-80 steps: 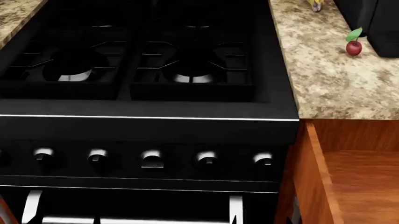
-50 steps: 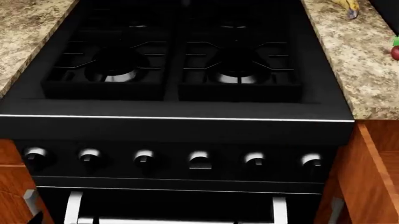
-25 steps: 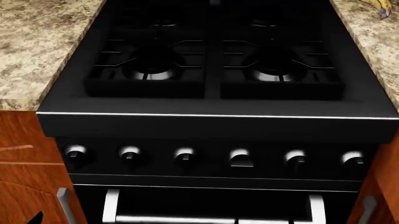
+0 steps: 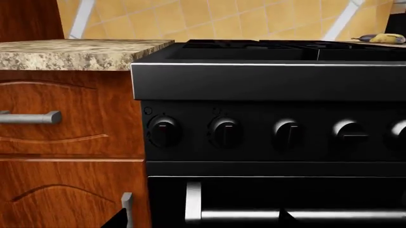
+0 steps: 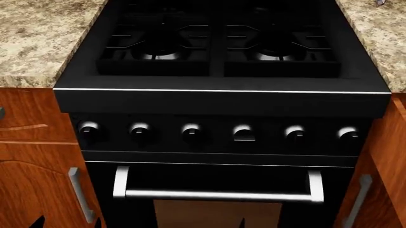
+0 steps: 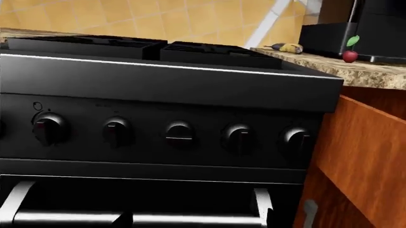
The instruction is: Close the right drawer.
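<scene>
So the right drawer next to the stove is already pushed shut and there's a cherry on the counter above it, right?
Not quite. The right drawer is open: the right wrist view shows its wooden side sticking out past the stove front. The cherry is indeed on the counter above it.

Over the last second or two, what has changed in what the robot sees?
The head view has swung left and drawn back. The open right drawer, earlier filling the lower right corner, is now a sliver at the right edge, and the cherry has left the head view. The stove now sits centred, with its oven handle and the left cabinet showing. Nothing was grasped; the drawer is still open.
</scene>
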Robot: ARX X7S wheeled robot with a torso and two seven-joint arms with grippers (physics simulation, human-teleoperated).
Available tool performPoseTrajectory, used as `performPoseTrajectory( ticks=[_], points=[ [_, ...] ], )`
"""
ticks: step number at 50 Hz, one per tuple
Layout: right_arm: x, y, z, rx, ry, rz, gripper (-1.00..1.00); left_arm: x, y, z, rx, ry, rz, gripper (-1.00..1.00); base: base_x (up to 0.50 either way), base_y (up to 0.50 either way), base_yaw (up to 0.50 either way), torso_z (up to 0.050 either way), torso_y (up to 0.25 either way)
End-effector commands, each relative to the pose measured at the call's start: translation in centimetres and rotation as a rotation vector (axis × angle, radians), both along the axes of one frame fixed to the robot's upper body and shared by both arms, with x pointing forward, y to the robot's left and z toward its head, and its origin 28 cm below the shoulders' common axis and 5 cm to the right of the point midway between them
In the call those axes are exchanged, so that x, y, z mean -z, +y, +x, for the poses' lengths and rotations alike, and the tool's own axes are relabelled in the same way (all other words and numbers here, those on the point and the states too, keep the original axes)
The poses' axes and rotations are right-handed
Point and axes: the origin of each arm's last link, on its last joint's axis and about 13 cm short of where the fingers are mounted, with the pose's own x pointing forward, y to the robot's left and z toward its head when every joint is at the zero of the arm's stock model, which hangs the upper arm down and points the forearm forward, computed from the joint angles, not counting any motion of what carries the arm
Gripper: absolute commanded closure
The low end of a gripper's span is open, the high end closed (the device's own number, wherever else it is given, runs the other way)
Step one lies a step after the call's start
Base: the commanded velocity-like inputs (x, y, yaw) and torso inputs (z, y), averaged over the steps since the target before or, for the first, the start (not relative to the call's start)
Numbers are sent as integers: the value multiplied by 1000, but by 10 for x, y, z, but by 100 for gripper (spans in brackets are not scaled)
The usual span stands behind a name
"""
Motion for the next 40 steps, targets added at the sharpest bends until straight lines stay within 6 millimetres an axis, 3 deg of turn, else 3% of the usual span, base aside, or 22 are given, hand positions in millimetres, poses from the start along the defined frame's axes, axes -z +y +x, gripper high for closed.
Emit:
performPoseTrajectory(
  ticks=[1,4,21,40],
  points=[
    [-5,-1,-1,-20,-13,111,-100,1,1,0,0,3,1,-100,0,0,0,0,0],
    [2,-3,-3,-42,53,100,-100,-1,-1,1,0,3,1,-100,0,0,0,0,0],
    [0,-3,-8,-39,22,16,-100,0,-2,1,5,5,4,-100,-9,0,-4,0,0],
    [3,-1,-6,-40,41,1,-100,0,-1,1,1,4,-1,-100,-482,16,-295,0,0]
  ],
)
